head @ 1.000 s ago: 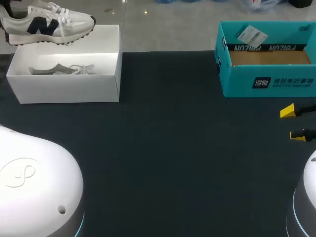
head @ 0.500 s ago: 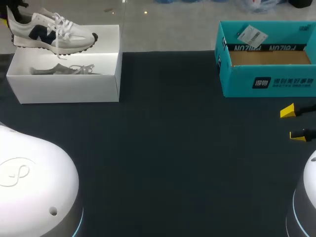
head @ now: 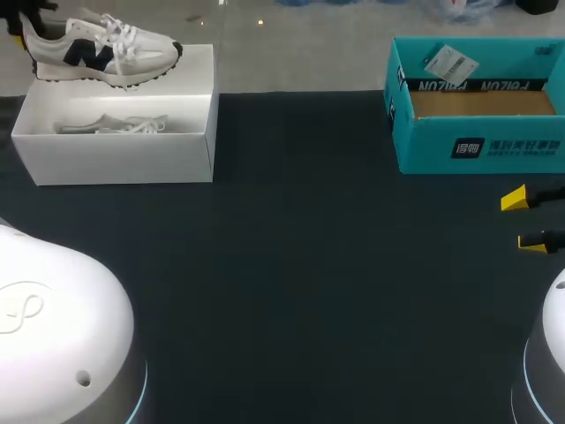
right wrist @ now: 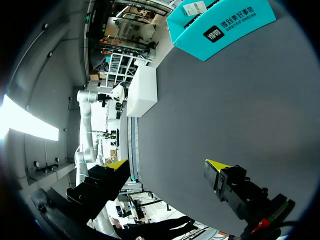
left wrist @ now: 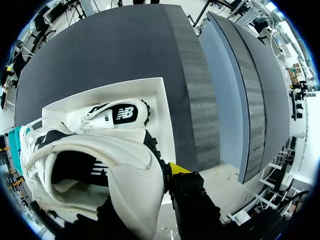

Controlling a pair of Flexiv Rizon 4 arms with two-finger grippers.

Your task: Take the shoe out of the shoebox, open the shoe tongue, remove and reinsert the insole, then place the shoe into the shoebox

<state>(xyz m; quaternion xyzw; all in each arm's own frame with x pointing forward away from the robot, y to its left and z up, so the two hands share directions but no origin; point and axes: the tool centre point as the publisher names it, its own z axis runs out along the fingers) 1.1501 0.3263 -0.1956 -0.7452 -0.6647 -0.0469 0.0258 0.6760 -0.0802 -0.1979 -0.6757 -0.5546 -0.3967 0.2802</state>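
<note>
At about three o'clock in the head view, the right gripper (head: 523, 220) is seen over the dark grey table (head: 309, 265), at its right edge. Its two yellow-tipped fingers are spread well apart, and nothing is held between them. In the right wrist view the same gripper (right wrist: 167, 167) is shown with only bare table cloth between its fingers, and the teal cardboard box (right wrist: 220, 30) is seen far ahead of it. In the head view this open teal cardboard box (head: 481, 146) is placed at about one o'clock, at the far right of the table. At about eleven o'clock the white cardboard shoebox (head: 124, 159) is standing, with a second white sneaker (head: 110, 125) lying on its side inside it. The white and navy sneaker (head: 101, 51) is held in the air just above the far edge of this shoebox, with its toe pointed toward three o'clock. It is gripped at the heel by the left gripper (head: 19, 25), which is only partly seen there. In the left wrist view the left gripper (left wrist: 145, 192) is clamped on the heel collar of the white and navy sneaker (left wrist: 90, 170); beyond it, the shoebox (left wrist: 161, 100) and the second sneaker (left wrist: 117, 114) are seen below.
</note>
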